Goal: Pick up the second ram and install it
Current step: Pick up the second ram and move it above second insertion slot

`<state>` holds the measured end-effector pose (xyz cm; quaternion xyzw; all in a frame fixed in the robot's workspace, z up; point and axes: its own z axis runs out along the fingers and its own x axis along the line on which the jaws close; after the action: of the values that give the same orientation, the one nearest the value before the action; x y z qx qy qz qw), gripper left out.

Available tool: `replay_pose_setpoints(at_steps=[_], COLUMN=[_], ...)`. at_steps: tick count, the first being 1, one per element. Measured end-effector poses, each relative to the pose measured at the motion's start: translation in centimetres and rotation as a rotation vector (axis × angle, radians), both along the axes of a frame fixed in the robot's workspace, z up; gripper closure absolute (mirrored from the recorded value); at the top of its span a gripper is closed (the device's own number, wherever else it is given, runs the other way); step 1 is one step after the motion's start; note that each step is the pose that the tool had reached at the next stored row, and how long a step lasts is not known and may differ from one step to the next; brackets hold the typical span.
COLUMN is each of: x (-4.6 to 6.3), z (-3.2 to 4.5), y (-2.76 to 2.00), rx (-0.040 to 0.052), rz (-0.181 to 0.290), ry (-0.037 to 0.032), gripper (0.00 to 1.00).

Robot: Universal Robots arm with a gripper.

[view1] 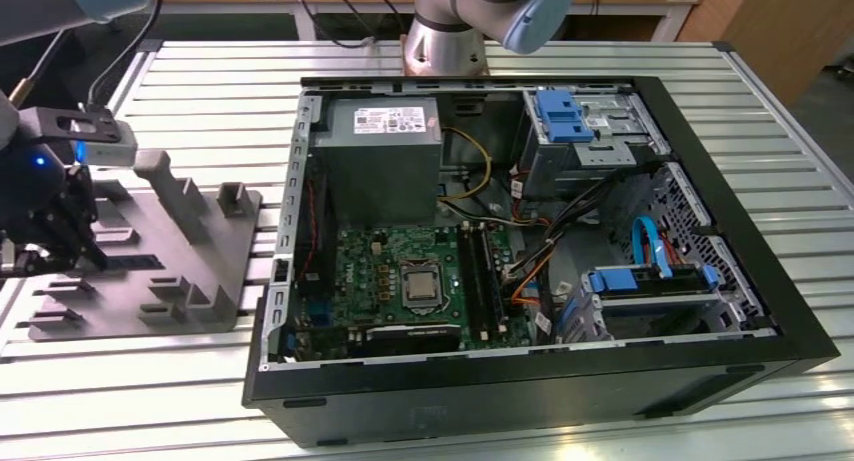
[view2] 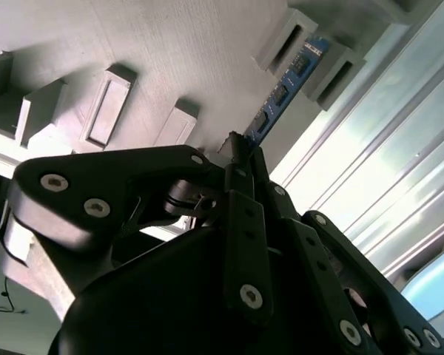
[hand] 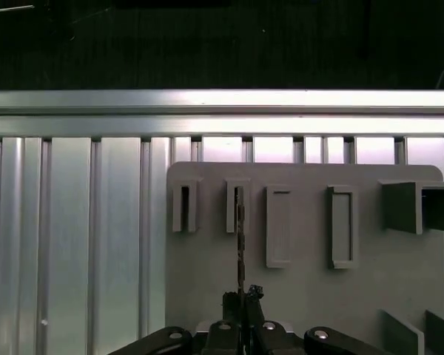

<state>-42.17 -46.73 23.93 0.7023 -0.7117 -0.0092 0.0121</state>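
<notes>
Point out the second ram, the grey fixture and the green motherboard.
the second ram [view2: 283, 92], second wrist view, middle of the blue stick.
grey fixture [hand: 303, 296], first wrist view, bare base plate.
green motherboard [view1: 366, 259], exterior view, green area beside the socket.

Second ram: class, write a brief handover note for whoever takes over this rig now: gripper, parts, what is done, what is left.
Gripper: the black gripper has its jaws shut near the middle of the long, thin dark-blue ram stick.
Parts: the stick is held clear above the grey stepped plastic fixture, at the exterior view's left of the open black computer case.
Done: grip taken.
Left: stick not installed on the green motherboard.
</notes>
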Motion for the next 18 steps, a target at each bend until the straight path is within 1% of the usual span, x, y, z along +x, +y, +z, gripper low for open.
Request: replay_pose_setpoints(at_steps=[8,18], x=[0.0,0.0], z=[1.51,2.84], y=[0.0,0.0], rx=[0.0,0.0], rz=[0.0,0.0], ry=[0.0,0.0], gripper=[0.86,0.86])
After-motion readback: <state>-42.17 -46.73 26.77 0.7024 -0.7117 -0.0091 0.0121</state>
